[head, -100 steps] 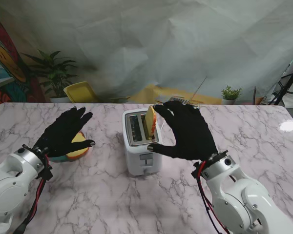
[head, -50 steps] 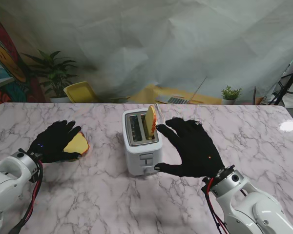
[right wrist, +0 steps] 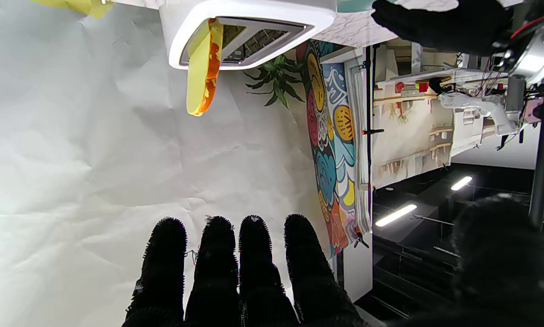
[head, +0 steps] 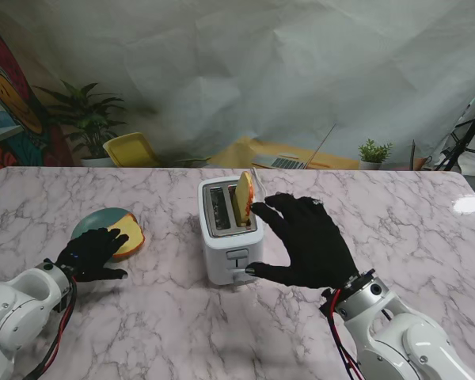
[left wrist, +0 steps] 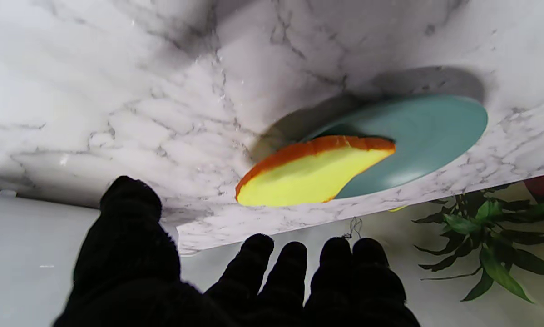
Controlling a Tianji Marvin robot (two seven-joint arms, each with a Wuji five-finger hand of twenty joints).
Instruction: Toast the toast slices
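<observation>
- Spreading its black-gloved fingers (head: 271, 208) wide, the right hand (head: 305, 241) hovers just right of the toaster (head: 229, 237) at the middle of the stand's frame, grasping nothing; its thumb tip lies close to the front face, though whether it touches is unclear.
- In the right wrist view the four fingers (right wrist: 217, 268) stand straight and side by side, thumb apart, palm bare.
- One toast slice (head: 244, 198) stands upright in the toaster's right slot, its upper half poking out; it is pale yellow on the face with an orange-brown crust (right wrist: 210, 68) along the edge.
- The toaster is white with a dark-lined slot top and a lever on its near face.
- At lower left of the stand's frame, the left hand (head: 91, 253) rests low over the marble table (head: 396, 214), fingers loosely curled and released, holding nothing.
- Just beyond its fingertips (left wrist: 294, 259) lies the second toast slice (left wrist: 310, 170), flat, same yellow face and orange rim, half on a teal plate (left wrist: 426, 131) and overhanging its edge.
- Behind the table, at upper left, stand a potted plant (head: 83, 119) and a yellow chair (head: 131, 149).
</observation>
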